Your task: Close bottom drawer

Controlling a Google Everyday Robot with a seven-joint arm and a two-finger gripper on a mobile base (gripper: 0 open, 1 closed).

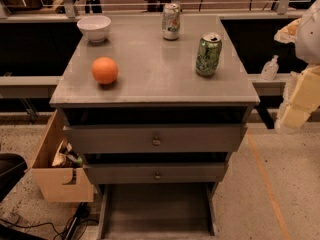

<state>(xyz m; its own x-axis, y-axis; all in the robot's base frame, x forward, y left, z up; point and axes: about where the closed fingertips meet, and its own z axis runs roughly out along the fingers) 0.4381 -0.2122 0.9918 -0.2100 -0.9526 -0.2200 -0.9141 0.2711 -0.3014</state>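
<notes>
The grey cabinet (150, 79) stands in the middle of the camera view. Its bottom drawer (157, 209) is pulled far out toward me: a wide shallow grey tray with low side walls, and what shows of it is bare. Above it are two taller drawer fronts, each with a small round knob (156, 140). My gripper (296, 109) shows as pale yellow and white parts at the right edge, level with the cabinet top. It hangs apart from the cabinet and well above and to the right of the bottom drawer.
On the cabinet top are an orange (105, 70), a white bowl (94, 27), a green can (208, 54) and a white can (171, 21). A cardboard box (55, 174) stands at the cabinet's left. A small bottle (270, 68) sits on a ledge at the right. Cables lie on the floor at the bottom left.
</notes>
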